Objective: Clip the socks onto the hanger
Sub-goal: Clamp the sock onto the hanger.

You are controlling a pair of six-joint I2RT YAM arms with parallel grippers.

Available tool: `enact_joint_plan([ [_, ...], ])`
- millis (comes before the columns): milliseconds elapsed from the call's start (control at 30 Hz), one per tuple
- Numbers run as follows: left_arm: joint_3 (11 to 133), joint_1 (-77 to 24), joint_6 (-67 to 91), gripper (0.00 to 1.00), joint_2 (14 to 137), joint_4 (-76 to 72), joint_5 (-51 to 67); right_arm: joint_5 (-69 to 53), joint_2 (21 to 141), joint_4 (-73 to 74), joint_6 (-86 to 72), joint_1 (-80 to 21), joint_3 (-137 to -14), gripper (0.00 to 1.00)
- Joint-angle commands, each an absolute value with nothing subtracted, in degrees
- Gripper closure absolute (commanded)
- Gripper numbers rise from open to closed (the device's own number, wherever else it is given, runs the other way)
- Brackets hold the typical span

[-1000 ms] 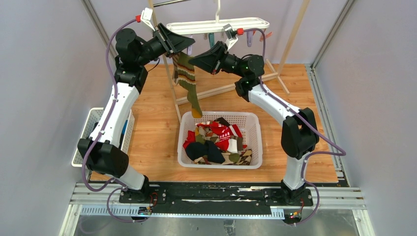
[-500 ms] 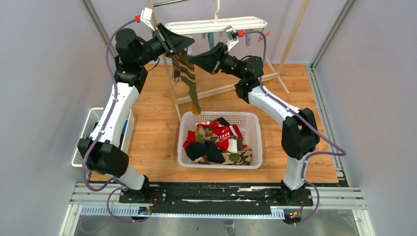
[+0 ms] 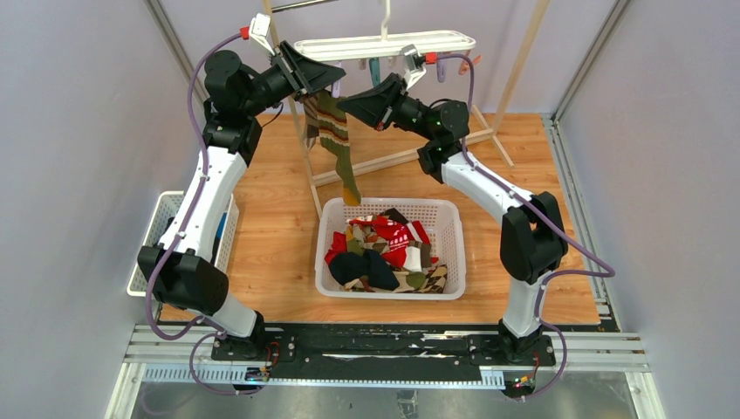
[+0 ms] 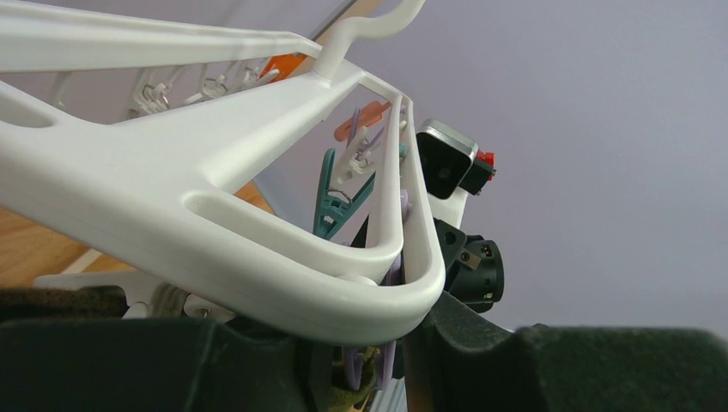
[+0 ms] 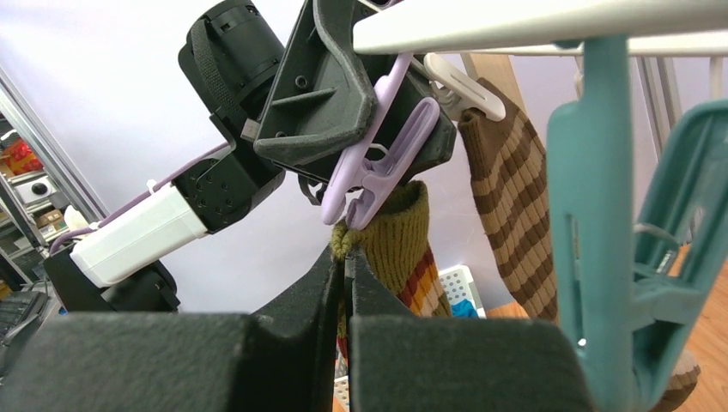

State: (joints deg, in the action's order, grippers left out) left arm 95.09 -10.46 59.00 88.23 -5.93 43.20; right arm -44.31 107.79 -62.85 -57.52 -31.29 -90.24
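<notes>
The white hanger (image 3: 384, 44) hangs at the top of the top view, and its rail fills the left wrist view (image 4: 257, 215). My left gripper (image 3: 330, 83) is shut on a lilac clip (image 5: 378, 154) under the hanger's left end. My right gripper (image 5: 346, 257) is shut on the cuff of an olive-striped sock (image 5: 399, 232), just below the clip's tips. That sock (image 3: 336, 140) hangs down over the basket. A brown-striped sock (image 5: 515, 197) hangs from a white clip beside it. More socks (image 3: 384, 249) lie in the basket.
The white basket (image 3: 454, 253) stands mid-table. A tall wooden rack (image 3: 301, 131) stands behind the sock. A white tray (image 3: 157, 236) with blue cloth sits at the left edge. A teal clip (image 5: 618, 257) hangs close to my right gripper.
My right gripper has moved the sock cuff slightly. The sock's toe has risen a little. The left arm has barely moved.
</notes>
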Motion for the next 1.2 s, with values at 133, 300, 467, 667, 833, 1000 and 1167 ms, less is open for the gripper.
enact_joint_plan([
  [133,94.9,-10.6,59.8,1.0,87.7,-7.3,47.4,-43.1,107.8,-68.6,-62.2,-29.3,-89.9,1.0],
  [300,95.0,-10.6,59.9,1.0,87.7,-7.3,47.5,-41.4,107.5,-68.3,-62.1,-29.2,-89.4,1.0],
  [467,95.1,-10.6,59.8,1.0,87.8,-7.4,47.4,-40.2,107.7,-69.6,-63.3,-29.3,-89.5,1.0],
  [667,95.0,-10.6,59.9,1.0,87.9,-7.6,47.5,-40.7,108.1,-67.8,-63.0,-29.6,-91.0,1.0],
  [833,94.8,-10.6,59.9,1.0,87.7,-7.7,47.5,-38.7,107.8,-66.0,-61.9,-29.7,-90.8,1.0],
  [1000,94.9,-10.6,59.9,1.0,87.6,-7.6,47.5,-36.3,105.8,-66.2,-60.9,-29.2,-88.4,1.0],
  [1167,95.1,-10.6,60.0,1.0,87.6,-7.7,47.6,-35.1,104.2,-66.5,-60.5,-28.7,-86.5,1.0],
])
